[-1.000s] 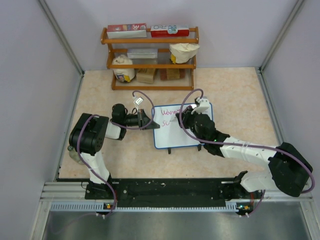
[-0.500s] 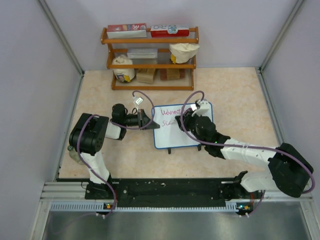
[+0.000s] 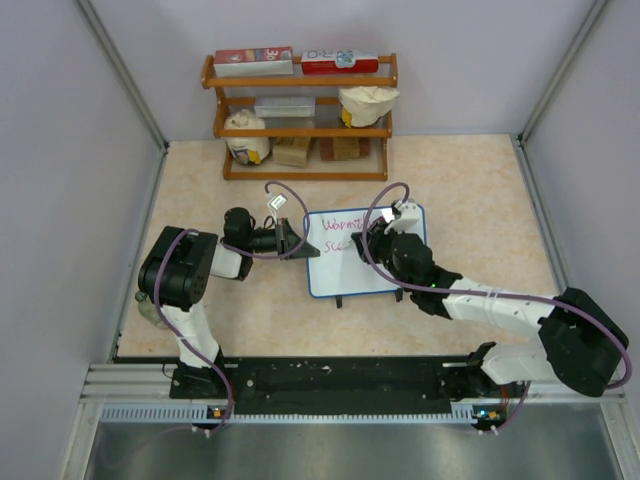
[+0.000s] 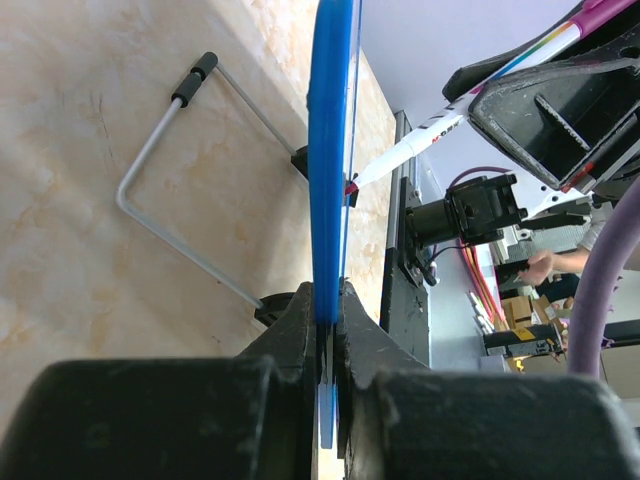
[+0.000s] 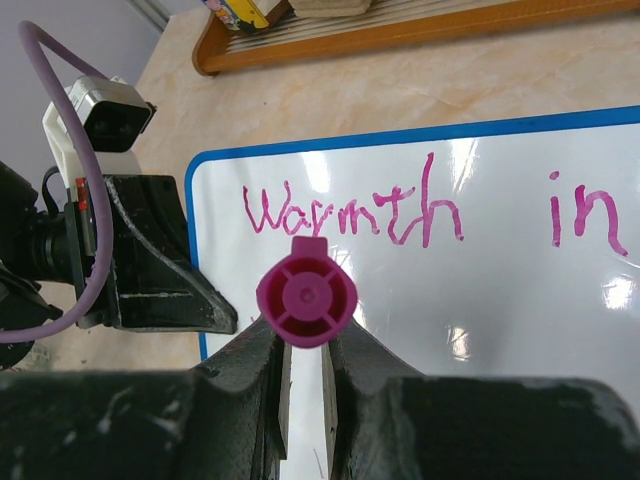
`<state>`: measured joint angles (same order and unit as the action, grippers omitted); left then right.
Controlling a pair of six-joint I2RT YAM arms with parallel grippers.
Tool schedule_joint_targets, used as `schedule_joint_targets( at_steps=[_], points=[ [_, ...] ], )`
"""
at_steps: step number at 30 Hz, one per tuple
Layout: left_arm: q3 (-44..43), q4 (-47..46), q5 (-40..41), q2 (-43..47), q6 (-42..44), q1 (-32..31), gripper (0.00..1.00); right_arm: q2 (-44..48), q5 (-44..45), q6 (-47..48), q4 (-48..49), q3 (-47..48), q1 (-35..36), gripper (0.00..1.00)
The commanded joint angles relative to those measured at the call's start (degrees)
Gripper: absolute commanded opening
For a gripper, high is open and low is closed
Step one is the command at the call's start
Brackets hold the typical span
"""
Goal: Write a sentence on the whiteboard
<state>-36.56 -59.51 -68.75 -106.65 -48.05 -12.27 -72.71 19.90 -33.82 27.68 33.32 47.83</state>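
The whiteboard (image 3: pixel 345 275) stands on the table, blue-framed, with "Warmth in" in magenta on its top line and a few letters started on a second line. My left gripper (image 3: pixel 300 247) is shut on the board's left edge; the left wrist view shows the blue frame (image 4: pixel 330 150) edge-on, clamped in my left gripper (image 4: pixel 330 310). My right gripper (image 3: pixel 368 240) is shut on a magenta marker (image 5: pixel 307 299) with its tip against the board face (image 5: pixel 480 290). In the right wrist view the marker sits in my right gripper (image 5: pixel 303 370). The marker also shows in the left wrist view (image 4: pixel 420 140).
A wooden shelf (image 3: pixel 300 175) with boxes and bags stands at the back of the table. The board's wire stand (image 4: pixel 170 190) rests on the table behind it. Grey walls close in the left and right sides.
My right gripper with the marker has shifted slightly to the right along the second line of writing. The left arm and the board have not moved.
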Motion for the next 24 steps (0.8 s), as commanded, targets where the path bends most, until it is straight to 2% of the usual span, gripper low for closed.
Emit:
schedule_joint_targets(
  at_steps=[1, 10, 24],
  points=[
    [-0.4, -1.2, 0.4, 0.0, -0.5, 0.1, 0.0, 1.9, 1.1, 1.3, -0.3, 2.3, -0.7, 0.0],
    [-0.4, -1.2, 0.4, 0.0, -0.5, 0.1, 0.0, 3.3, 2.4, 3.9, -1.3, 5.3, -1.0, 0.0],
    [-0.5, -1.1, 0.3, -0.1, -0.5, 0.1, 0.0, 0.4, 1.6, 4.6, -0.8, 6.5, -2.1, 0.0]
  ],
)
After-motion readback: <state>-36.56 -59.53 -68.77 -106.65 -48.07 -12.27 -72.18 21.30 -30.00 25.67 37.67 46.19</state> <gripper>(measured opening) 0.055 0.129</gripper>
